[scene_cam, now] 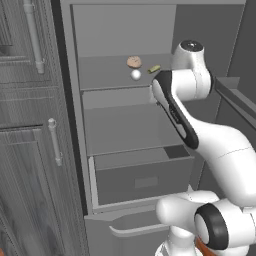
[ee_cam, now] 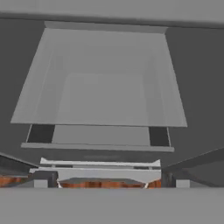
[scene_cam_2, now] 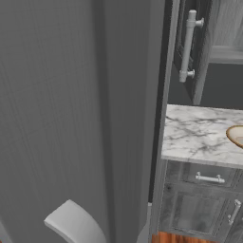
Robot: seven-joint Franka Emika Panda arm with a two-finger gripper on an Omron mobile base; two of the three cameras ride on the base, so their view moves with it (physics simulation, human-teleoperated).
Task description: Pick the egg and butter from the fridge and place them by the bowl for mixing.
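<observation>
1. On the left stands a dark wood-grain cabinet (scene_cam: 25, 125) with long grey bar handles (scene_cam: 33, 35). Its edge sits right against the tall plain grey fridge (scene_cam: 75, 100).
2. The fridge is open at the front. There is free room above each flat grey shelf (scene_cam: 120, 140) inside it.
3. The top shelf (scene_cam: 100, 77) holds three things. From the left they are a round tan-brown lump (scene_cam: 133, 61), the tiny white ball-like egg (scene_cam: 135, 75) and the small yellowish-olive stick of butter (scene_cam: 154, 69).
4. The egg lies just in front of the lump, very close to it. The butter lies near them on the right, a little apart and tilted.
5. A grey drawer (scene_cam: 142, 181) sits at the bottom of the fridge. I cannot tell what is in it.
6. The white robot arm (scene_cam: 185, 115) bends up in front of the right side of the fridge, close to the shelves.
7. The hand stands wide and holds nothing. Its camera looks down at a flat grey shelf (ee_cam: 103, 94).
8. In the right base view, a white marble desk (scene_cam_2: 199, 135) lies past the fridge's grey side (scene_cam_2: 71, 95).
9. The wide shallow bowl with a tan rim (scene_cam_2: 236, 135) sits at the right edge of the desk, well apart from the egg and butter.
</observation>
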